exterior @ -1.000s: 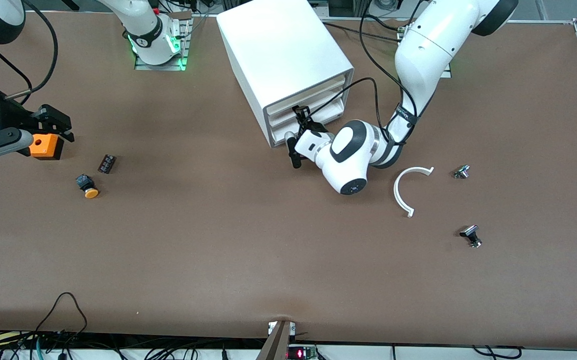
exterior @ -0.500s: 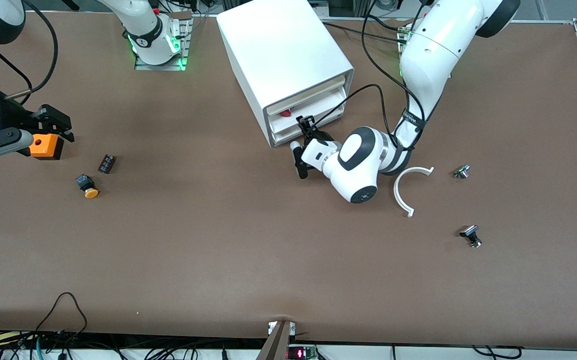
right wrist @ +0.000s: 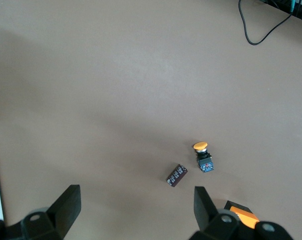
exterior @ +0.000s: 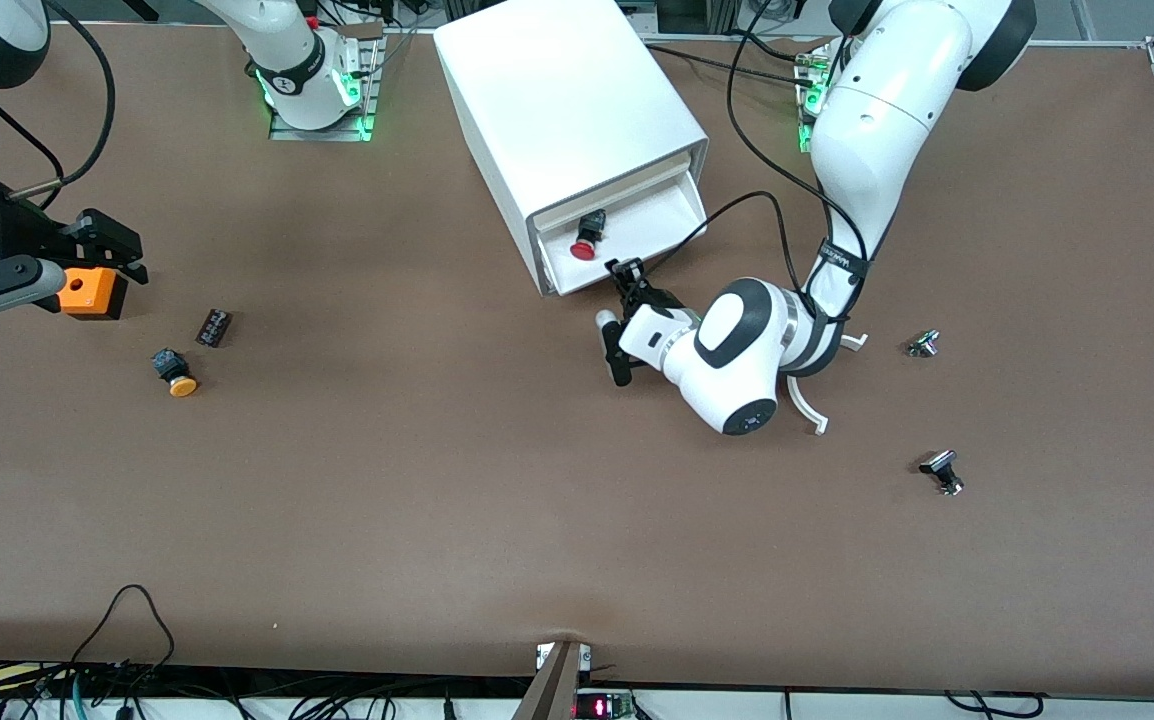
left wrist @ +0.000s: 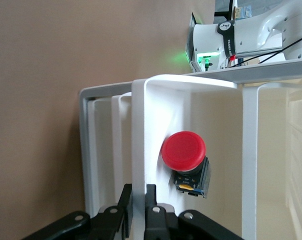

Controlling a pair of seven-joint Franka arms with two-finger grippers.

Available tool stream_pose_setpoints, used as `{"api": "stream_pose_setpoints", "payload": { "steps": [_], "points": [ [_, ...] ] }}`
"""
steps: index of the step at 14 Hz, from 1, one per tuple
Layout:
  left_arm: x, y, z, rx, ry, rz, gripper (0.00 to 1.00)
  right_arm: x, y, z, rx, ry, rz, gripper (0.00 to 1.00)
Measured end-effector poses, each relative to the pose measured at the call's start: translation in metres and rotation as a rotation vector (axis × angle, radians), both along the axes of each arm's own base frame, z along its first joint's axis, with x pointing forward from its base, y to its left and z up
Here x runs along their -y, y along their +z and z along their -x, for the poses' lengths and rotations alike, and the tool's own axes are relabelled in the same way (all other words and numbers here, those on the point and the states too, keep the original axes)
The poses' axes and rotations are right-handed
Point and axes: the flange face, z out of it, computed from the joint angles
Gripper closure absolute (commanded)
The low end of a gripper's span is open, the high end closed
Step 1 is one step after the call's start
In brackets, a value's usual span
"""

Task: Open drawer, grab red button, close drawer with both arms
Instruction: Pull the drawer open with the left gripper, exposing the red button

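Observation:
The white cabinet (exterior: 567, 110) has an upper drawer (exterior: 652, 215) pulled out. The red-capped button (exterior: 584, 244) lies in the drawer near the corner toward the right arm's end. My left gripper (exterior: 625, 284) is shut on the drawer's front wall. In the left wrist view my left gripper (left wrist: 139, 200) pinches that wall (left wrist: 140, 135), with the button (left wrist: 184, 150) just inside it. My right gripper (exterior: 122, 248) hangs open and empty over the table by the orange box (exterior: 92, 292); it also shows open in the right wrist view (right wrist: 135, 210).
An orange-capped button (exterior: 175, 372) and a small dark component (exterior: 214, 327) lie near the orange box; both also show in the right wrist view, the button (right wrist: 203, 156) and the component (right wrist: 177, 175). A white curved piece (exterior: 805, 400) and two small metal parts (exterior: 924, 343) (exterior: 942, 470) lie toward the left arm's end.
My left gripper has pulled an upper drawer out toward the front camera, and the red button has come into view. The right arm has not moved.

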Motion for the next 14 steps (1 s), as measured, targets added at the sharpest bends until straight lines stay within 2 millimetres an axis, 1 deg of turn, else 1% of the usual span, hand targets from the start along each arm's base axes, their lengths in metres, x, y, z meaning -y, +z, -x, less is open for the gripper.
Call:
{"api": "stream_pose_setpoints", "payload": {
  "steps": [2,7,14],
  "points": [
    [-0.008,0.002,-0.010,0.016,0.011,-0.008,1.00,0.000,0.000,0.000,0.000,0.000,0.000,0.00],
    [-0.031,0.011,-0.034,0.068,0.046,-0.038,1.00,0.001,-0.002,-0.001,-0.004,-0.003,-0.002,0.00],
    [-0.042,0.012,-0.050,0.105,0.064,-0.051,1.00,0.001,-0.002,-0.004,0.014,-0.004,-0.006,0.00]
  ]
}}
